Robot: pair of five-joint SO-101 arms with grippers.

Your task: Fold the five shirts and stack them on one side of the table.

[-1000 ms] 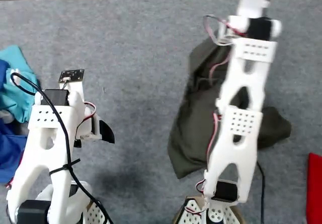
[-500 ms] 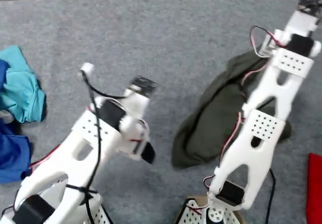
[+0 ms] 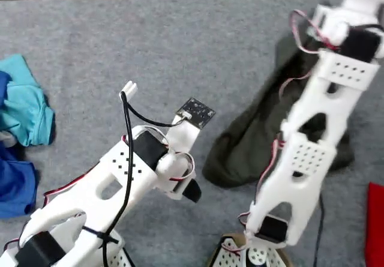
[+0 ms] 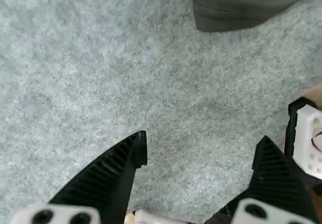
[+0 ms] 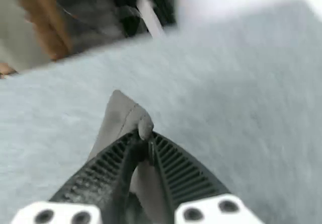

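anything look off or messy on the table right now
Nothing looks damaged. The olive shirt lies bunched and askew, one corner pinched in the right gripper. The teal shirt and blue shirt sit crumpled in a heap at the edge of the table, unfolded.

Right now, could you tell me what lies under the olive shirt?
The olive shirt rests on the grey table cover, one corner pinched in the right gripper. Nothing else shows at its edges; anything beneath is hidden by the cloth.

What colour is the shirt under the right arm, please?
Dark olive shirt; clearest in high view.
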